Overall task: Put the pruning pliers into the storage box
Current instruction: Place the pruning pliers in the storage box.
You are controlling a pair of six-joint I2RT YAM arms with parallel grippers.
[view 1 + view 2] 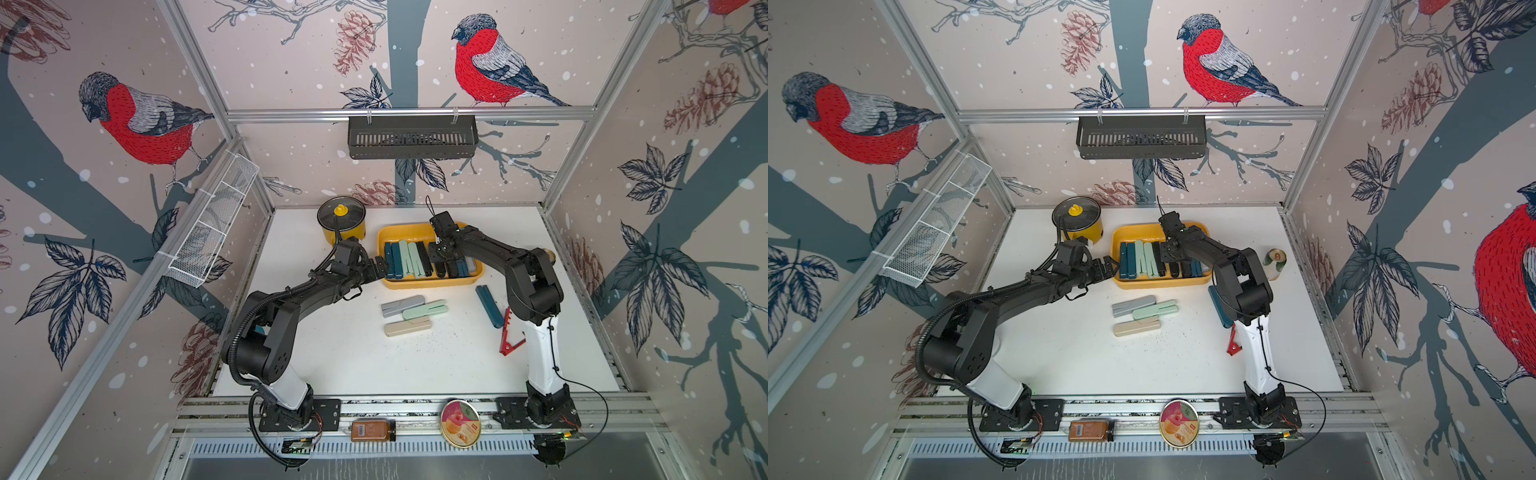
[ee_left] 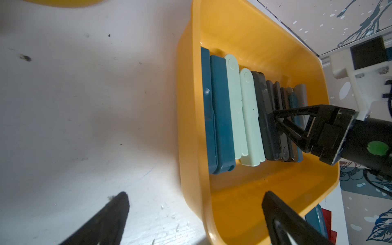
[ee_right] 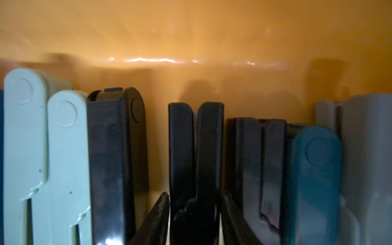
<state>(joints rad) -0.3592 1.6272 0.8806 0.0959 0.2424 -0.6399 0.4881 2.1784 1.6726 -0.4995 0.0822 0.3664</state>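
The storage box (image 1: 432,284) is a shallow yellow tray at the back of the white table. Several teal, mint, black and grey pruning pliers (image 1: 409,259) stand in a row inside it. My right gripper (image 3: 195,199) reaches down into the box with its jaws on either side of a black pliers (image 3: 196,148). A thin sliver of light shows at each finger, so it is open. My left gripper (image 2: 195,197) is wide open and straddles the box's left wall (image 2: 191,127), holding nothing. Grey (image 1: 402,305), mint (image 1: 424,311), beige (image 1: 407,327), teal (image 1: 489,305) and red (image 1: 508,332) pliers lie on the table.
A yellow lidded pot (image 1: 341,224) stands left of the box, and a can (image 1: 1275,264) right of it. A black slotted basket (image 1: 411,137) hangs on the back wall, a white mesh basket (image 1: 212,224) on the left wall. A round tin (image 1: 460,423) and a bottle (image 1: 372,430) lie on the front rail.
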